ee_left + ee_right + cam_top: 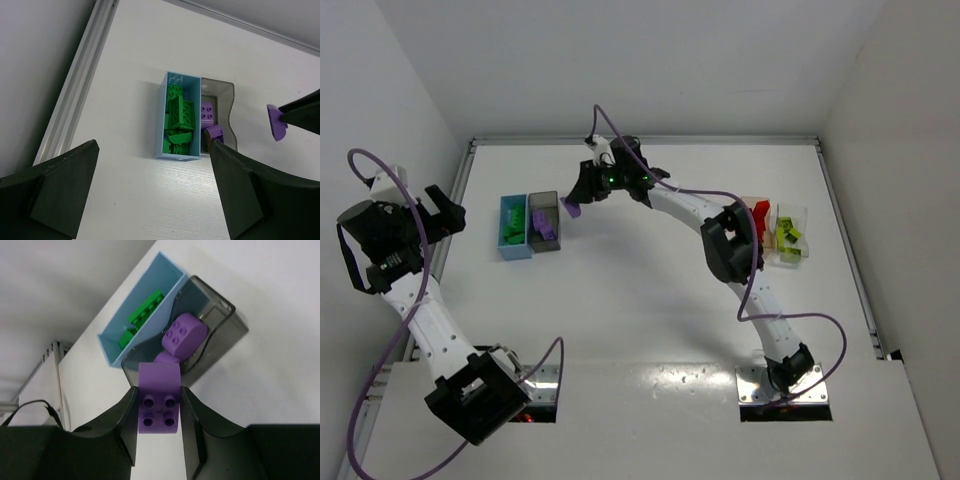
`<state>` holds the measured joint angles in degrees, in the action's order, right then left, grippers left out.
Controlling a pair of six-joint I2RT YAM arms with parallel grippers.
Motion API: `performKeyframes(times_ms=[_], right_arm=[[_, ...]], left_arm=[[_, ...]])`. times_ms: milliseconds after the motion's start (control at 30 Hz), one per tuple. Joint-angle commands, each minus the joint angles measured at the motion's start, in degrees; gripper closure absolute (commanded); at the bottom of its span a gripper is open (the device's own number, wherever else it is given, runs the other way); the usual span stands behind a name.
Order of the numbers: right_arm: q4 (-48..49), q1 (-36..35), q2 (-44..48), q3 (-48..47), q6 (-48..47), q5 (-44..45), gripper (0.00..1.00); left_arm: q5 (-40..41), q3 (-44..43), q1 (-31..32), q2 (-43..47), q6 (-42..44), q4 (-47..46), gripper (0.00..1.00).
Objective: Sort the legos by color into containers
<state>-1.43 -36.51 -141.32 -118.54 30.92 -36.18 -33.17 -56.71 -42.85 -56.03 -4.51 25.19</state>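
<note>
Right tool (157, 392) is pinching a studded purple brick (158, 405) by its flat sides, just beside the smoky see-through grey bin (227, 322) with rounded, studded purple pieces in it. The glossy light blue bin (150, 285) touching it holds studded green bricks (142, 315). Left tool (447, 212) is spread wide.

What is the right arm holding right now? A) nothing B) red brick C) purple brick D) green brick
C: a purple brick sits clamped between the right fingers, close to the dark grey bin.
</note>
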Motion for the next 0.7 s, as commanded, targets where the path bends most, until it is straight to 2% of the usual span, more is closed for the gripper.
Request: performKeyframes(times_ms=[0, 167, 400, 667], right_arm=[[9.2, -1.6, -0.4, -4.0, 4.2, 2.0, 0.99], [12.0, -2.2, -4.2, -7.4, 8.6, 2.4, 0.99], [10.3, -2.8, -5.7, -7.4, 8.6, 2.9, 0.99], [14.7, -3.3, -11.0, -16.1, 10.3, 7.2, 0.99]], left_arm=[[-1.0, -0.4, -0.7, 0.7, -0.1, 0.1, 0.00], [-1.5, 0.7, -0.7, 0.7, -1.1, 0.7, 0.00], [-1.5, 2.0, -0.7, 3.5, -0.6, 0.7, 0.00], [-1.5, 2.7, -0.7, 5.7, 1.1, 1.3, 0.00]])
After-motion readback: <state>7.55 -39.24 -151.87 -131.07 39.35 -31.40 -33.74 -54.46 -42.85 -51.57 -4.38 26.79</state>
